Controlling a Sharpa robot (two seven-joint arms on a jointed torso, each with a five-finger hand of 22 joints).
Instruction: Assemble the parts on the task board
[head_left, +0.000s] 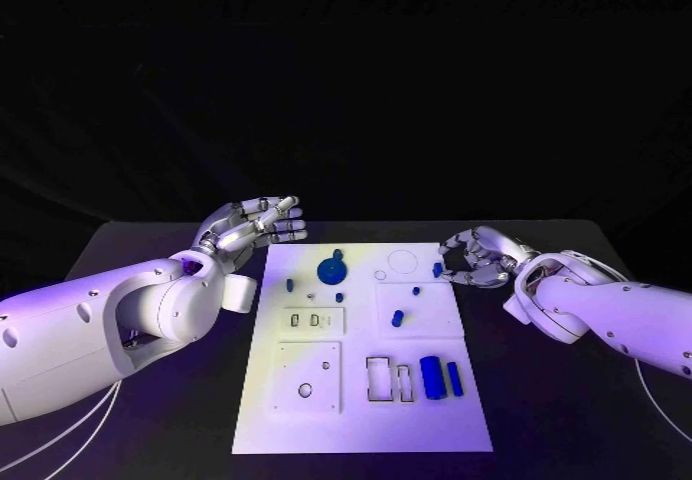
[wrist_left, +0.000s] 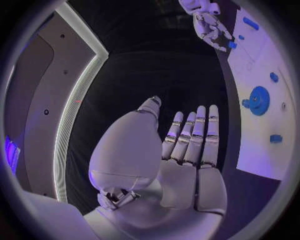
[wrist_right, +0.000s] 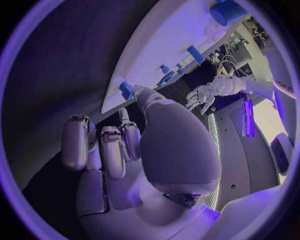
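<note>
The board (head_left: 361, 350) lies flat in the middle of the black table (head_left: 577, 400), and both hands sit beside its far end.

The left hand (head_left: 257, 226) hovers just off the board's far left corner, apart from it. Its fingers (wrist_left: 200, 135) are straight and spread, and it holds nothing.

The right hand (head_left: 476, 260) is at the board's far right edge, fingers curled inward. A small blue peg (head_left: 437, 269) stands on the board right at that edge, just beside the fingertips; whether the hand touches or pinches it cannot be told. In the right wrist view the same peg (wrist_right: 126, 90) sits at the board's edge close above the curled fingers (wrist_right: 112, 150).

On the board, a blue gear (head_left: 332, 268) lies near the far end, left of centre. A small blue stud (head_left: 398, 318) stands in the square recess right of the board's middle. Toward the near end, on the right side, a thick blue cylinder (head_left: 433, 378) lies beside a thinner blue bar (head_left: 454, 378), both running lengthwise along the board, close to each other. Smaller blue pieces dot the board near the gear.
</note>
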